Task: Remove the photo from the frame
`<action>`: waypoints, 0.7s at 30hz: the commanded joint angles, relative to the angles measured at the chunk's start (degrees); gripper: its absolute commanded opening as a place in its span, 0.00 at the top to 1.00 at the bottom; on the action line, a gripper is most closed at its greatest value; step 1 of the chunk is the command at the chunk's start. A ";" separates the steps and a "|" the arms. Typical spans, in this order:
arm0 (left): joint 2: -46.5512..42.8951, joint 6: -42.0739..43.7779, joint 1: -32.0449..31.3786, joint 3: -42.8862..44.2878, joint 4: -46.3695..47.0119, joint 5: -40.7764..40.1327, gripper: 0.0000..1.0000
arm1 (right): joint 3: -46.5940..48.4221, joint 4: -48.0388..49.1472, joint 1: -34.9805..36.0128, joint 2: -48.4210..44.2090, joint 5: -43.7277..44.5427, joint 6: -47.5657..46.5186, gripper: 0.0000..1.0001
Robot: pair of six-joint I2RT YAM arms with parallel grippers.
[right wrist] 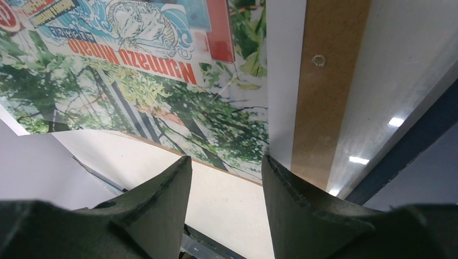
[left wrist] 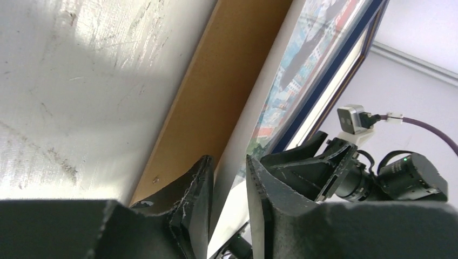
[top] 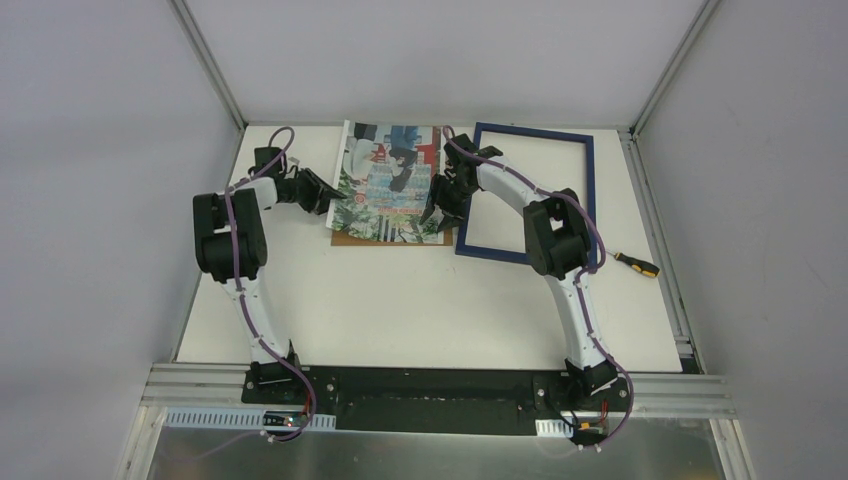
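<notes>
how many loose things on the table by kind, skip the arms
photo: 1
backing board: 1
frame: 1
screwdriver: 1
total: 4

Backing board (top: 385, 241) — mostly under photo (top: 390, 185)

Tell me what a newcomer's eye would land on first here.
The colourful photo at the far middle of the table, lying on a brown backing board. Next, the empty dark-blue frame just right of it, and a yellow-handled screwdriver near the right edge.
</notes>
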 commanded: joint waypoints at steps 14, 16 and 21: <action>-2.59 -9.47 1.61 -3.91 13.08 1.44 0.89 | -0.94 -4.26 0.56 4.60 3.72 -3.04 0.45; -2.21 -8.40 1.45 -3.16 11.47 1.43 0.94 | -0.94 -4.26 0.55 4.63 3.59 -2.95 0.45; -3.54 -2.77 1.31 -1.35 3.26 -1.06 1.00 | -0.74 -4.24 0.60 4.45 3.89 -3.02 0.42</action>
